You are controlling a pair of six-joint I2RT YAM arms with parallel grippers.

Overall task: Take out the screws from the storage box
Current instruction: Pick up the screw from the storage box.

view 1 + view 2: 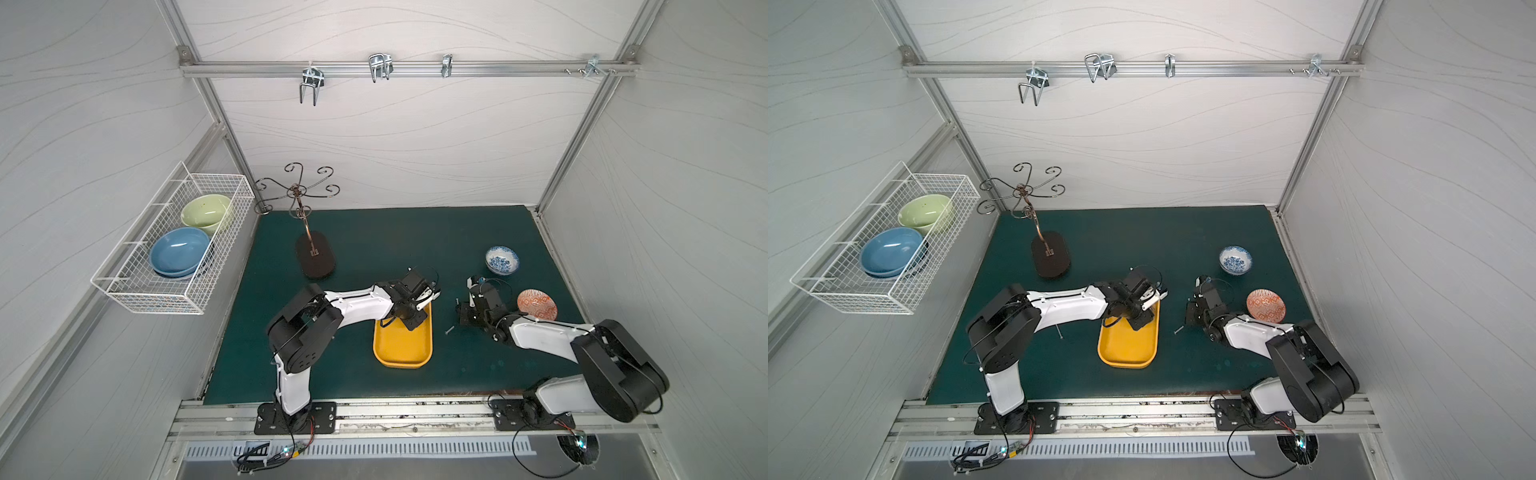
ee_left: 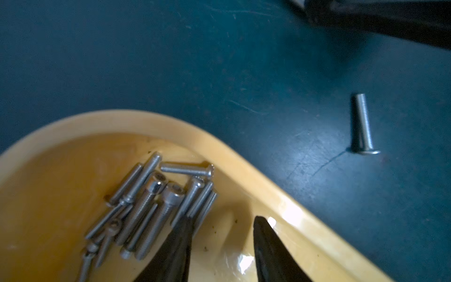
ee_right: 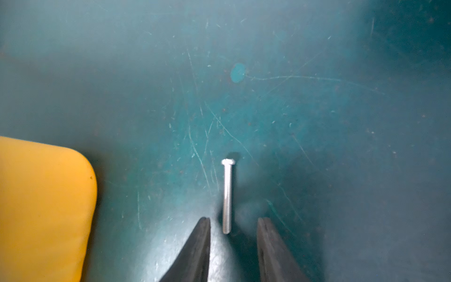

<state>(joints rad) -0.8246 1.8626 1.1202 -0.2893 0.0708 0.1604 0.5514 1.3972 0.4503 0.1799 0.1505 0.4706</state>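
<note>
The left fingers (image 2: pixel 170 249) stand apart in the yellow tray (image 2: pixel 244 156), empty, screws (image 2: pixel 156 205) heaped at one tip; the right fingers (image 3: pixel 195 244), parted and empty too, straddle the end of a loose screw (image 3: pixel 227 195) on the surface (image 3: pixel 317 122)

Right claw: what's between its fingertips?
One screw lying on the green mat, threaded end inside the open right claw, not gripped; seen in the right wrist view.

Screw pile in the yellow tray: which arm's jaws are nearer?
Left. The left gripper reaches into the storage box, jaws beside the screws; the right gripper is outside it, over a lone screw on the mat.
</note>
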